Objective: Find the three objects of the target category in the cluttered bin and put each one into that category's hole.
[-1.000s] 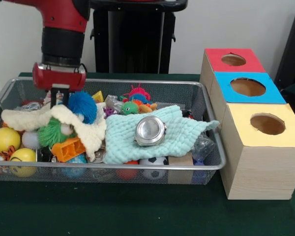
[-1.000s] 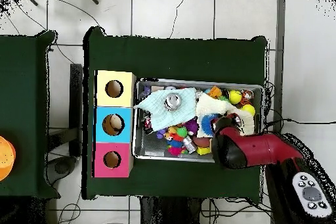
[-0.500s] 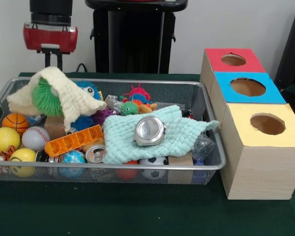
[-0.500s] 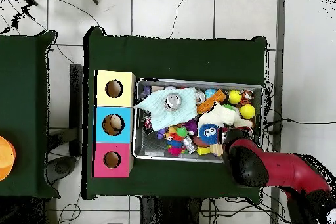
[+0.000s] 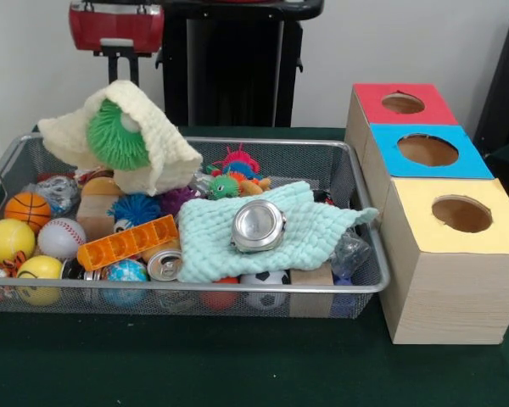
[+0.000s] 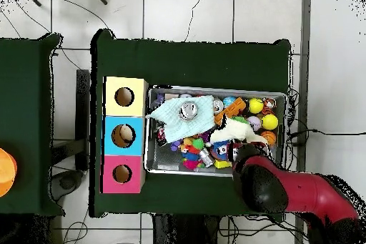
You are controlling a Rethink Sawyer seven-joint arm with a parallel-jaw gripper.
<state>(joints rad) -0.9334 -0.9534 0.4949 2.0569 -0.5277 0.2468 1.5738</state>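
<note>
Your end effector (image 5: 124, 80) holds a cream cloth (image 5: 157, 153) wrapping a green ball (image 5: 117, 136) above the bin (image 5: 322, 161); mint cloth (image 5: 314, 222), tin (image 5: 259, 225) inside.

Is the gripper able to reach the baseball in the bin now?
Probably not yet. The gripper already carries the cream cloth with the green fuzzy ball above the bin. The baseball itself lies uncovered, with open space above it.
</note>
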